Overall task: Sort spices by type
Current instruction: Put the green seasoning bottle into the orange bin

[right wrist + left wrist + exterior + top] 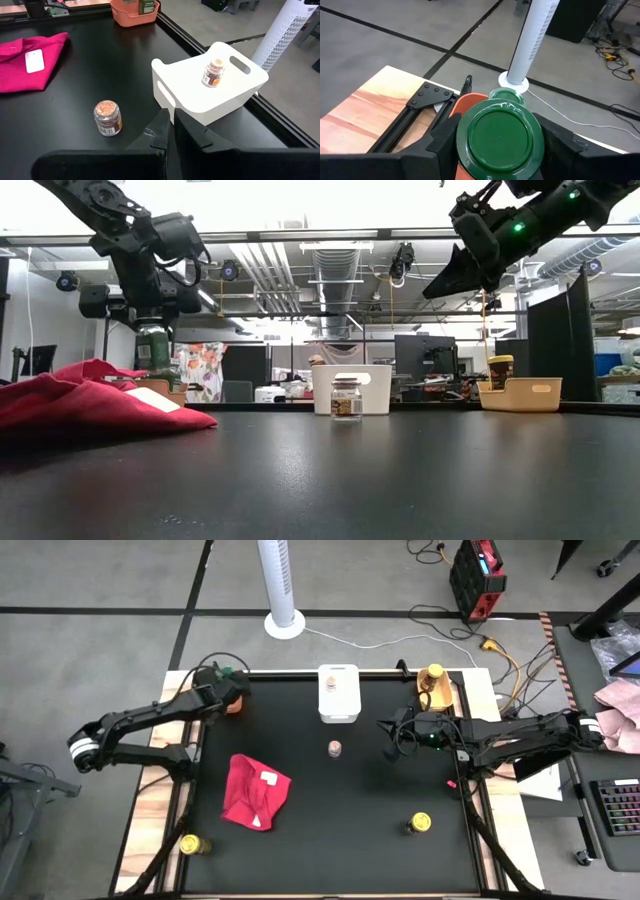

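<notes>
Left gripper (495, 150): poised above the orange bin (234, 703) at the table's far left corner, fingers (437, 142) clamped on either side of a green-lidded jar (497, 137); in the low view the jar hangs off the tabletop, just over the bin
Second green lid (506, 95): visible just past the held jar, inside the orange bin
Right gripper (385, 727): raised over the table right of the white bin (338, 692), fingers pressed together, gripping nothing
White bin: at the far edge's middle, 1 pink-lidded jar (214, 73) standing inside
Loose pink-lidded jar (334, 748): upright on the black table (340, 830), just in front of the white bin, near the right gripper
Yellow bin (436, 688): at the far right corner, 1 yellow-lidded jar (435, 672) inside it
Other yellow-lidded jars: 1 (420, 824) on the table's near right, 1 (190, 844) at the near left corner by the frame
Red cloth (255, 791): crumpled on the table's left half, a white tag on top, well apart from every jar
</notes>
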{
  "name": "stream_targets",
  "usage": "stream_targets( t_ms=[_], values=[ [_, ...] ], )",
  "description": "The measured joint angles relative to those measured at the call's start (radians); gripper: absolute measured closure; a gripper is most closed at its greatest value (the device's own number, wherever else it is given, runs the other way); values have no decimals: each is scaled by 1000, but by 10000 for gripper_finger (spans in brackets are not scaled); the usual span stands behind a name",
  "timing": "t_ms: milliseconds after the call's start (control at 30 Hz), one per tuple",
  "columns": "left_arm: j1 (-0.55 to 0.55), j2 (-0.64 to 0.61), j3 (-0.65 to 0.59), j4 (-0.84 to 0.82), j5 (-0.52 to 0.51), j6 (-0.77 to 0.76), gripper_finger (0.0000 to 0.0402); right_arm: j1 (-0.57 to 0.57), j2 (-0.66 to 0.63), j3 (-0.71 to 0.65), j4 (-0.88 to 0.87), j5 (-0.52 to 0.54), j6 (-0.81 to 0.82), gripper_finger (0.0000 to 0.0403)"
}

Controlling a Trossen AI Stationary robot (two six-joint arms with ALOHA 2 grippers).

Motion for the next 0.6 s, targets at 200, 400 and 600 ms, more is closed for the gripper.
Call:
stream_targets(
  t_ms=[200,400,600],
  values=[
    [23,28,0,-9,-2,-10,217,0,0,0,-20,0,1,385],
    [25,57,0,-7,-1,-35,217,0,0,0,-16,0,0,385],
    [41,86,0,-8,10,-57,205,0,0,0,-16,0,1,385]
  ],
)
